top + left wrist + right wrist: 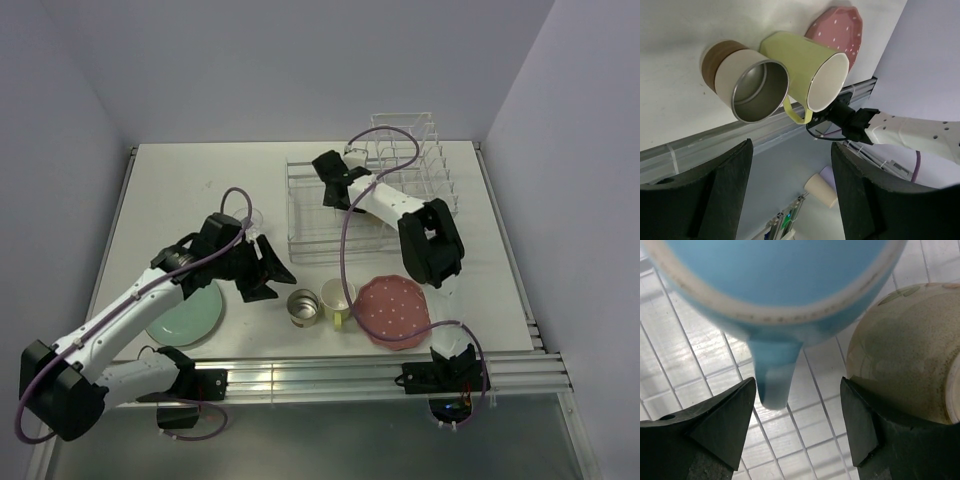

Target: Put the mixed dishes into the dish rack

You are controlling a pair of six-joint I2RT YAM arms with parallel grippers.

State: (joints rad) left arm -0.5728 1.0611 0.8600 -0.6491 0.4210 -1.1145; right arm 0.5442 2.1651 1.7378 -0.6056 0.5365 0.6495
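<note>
Rack (430, 160), far right of table (190, 190), holds blue mug (780, 285) and bowl (900, 355). Right gripper (798, 390) is inside it, jaws wide, mug handle loose in the gap. To load: green plate (195, 318), cup (752, 87), yellow mug (800, 60), pink plate (393, 310), all near the front. Left gripper (791, 145) is wide, empty, facing cup. Roughly a third done. White tabletop, metal rail (330, 375) in front, plain pale walls.

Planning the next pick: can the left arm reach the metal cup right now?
Probably yes. The open left gripper faces the metal cup with nothing between them, though the yellow mug close beside it may crowd one finger.
</note>
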